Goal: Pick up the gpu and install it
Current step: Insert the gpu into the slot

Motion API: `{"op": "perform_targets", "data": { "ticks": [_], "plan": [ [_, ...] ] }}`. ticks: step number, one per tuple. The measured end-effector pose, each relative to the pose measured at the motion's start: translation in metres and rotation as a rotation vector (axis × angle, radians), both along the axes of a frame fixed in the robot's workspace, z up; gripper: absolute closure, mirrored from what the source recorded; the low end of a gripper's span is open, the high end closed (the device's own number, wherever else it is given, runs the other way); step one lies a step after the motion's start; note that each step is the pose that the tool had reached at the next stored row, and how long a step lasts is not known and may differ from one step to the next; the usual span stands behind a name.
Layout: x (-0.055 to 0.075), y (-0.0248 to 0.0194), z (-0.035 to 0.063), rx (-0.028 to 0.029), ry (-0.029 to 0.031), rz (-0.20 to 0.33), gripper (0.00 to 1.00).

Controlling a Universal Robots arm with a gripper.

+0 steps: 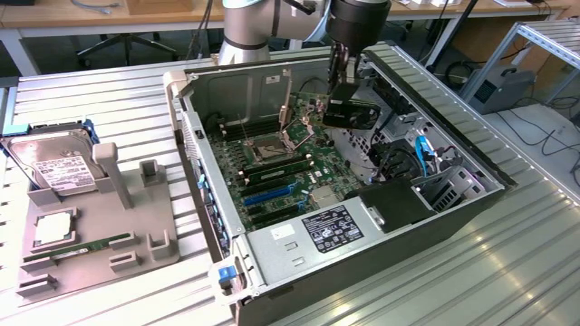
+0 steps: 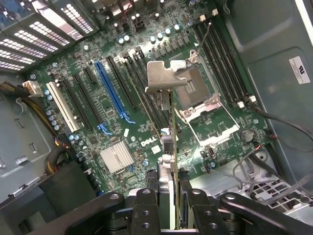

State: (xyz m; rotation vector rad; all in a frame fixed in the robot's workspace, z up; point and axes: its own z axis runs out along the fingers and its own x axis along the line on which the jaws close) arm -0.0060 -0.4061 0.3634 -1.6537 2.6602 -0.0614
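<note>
My gripper (image 1: 339,97) hangs inside the open computer case (image 1: 426,129), shut on the gpu (image 1: 350,114). The card has a green board and a black cooler and is held upright above the motherboard (image 1: 282,178), clear of its slots. In the wrist view the gpu (image 2: 172,142) is edge-on between my gripper (image 2: 169,208) fingers (image 2: 146,205), its silver end bracket (image 2: 163,78) pointing away from the camera. Below it lie the motherboard (image 2: 105,105), the blue expansion slot (image 2: 115,93) and the open processor socket (image 2: 200,93).
On the exterior view's left, a grey fixture (image 1: 136,224) holds a hard drive (image 1: 54,166), a processor (image 1: 54,227) and a RAM stick (image 1: 77,248). Case walls, a black power supply cover (image 1: 399,204) and blue cables (image 1: 422,153) crowd the card's surroundings.
</note>
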Motion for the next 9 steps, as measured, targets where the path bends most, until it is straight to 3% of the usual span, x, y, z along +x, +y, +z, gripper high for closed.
{"op": "perform_targets", "data": {
  "ticks": [9],
  "plan": [
    [0.0,0.0,-0.0003,-0.0022,0.0,0.014,0.73]
  ]
}}
